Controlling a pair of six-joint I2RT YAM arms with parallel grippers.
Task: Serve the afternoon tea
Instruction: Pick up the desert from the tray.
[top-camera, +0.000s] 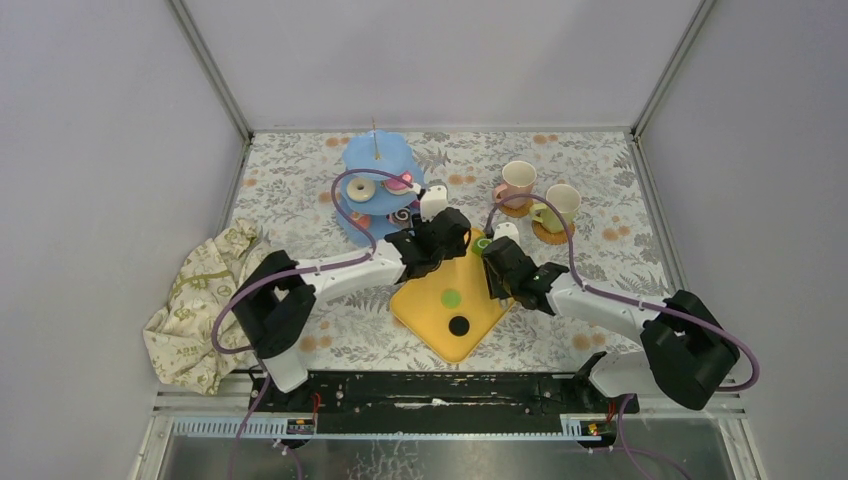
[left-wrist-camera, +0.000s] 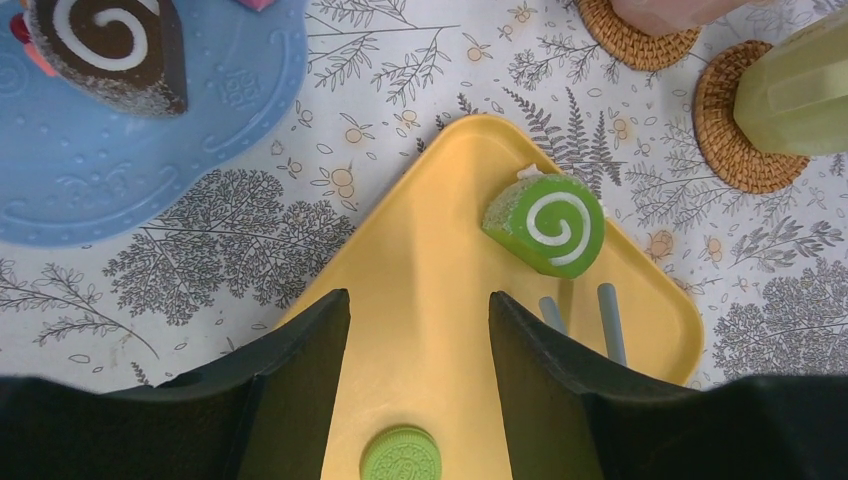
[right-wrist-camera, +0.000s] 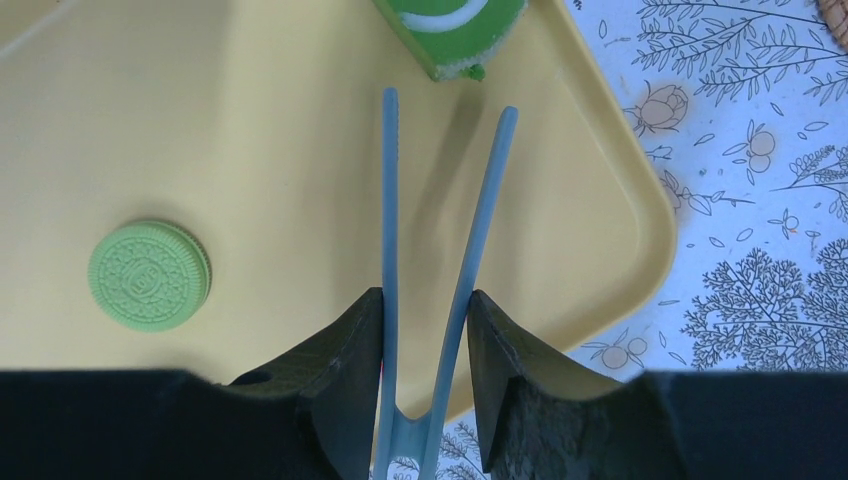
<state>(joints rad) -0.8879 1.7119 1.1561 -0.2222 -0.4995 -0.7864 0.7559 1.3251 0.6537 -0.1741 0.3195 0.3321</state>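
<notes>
Right jaws pinch blue tongs (right-wrist-camera: 388, 200), tips just short of green roll (right-wrist-camera: 450, 30) (left jaws empty, half-open).

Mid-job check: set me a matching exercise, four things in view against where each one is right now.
Things:
1. green swirl roll
2. brown swirl roll
3. blue tongs
4. pale green mug

Places:
A. standing on a woven coaster
B. gripped in the right hand
C. lying on the yellow tray
D. lying on the blue stand

Pairs: 1-C, 2-D, 3-B, 4-A
</notes>
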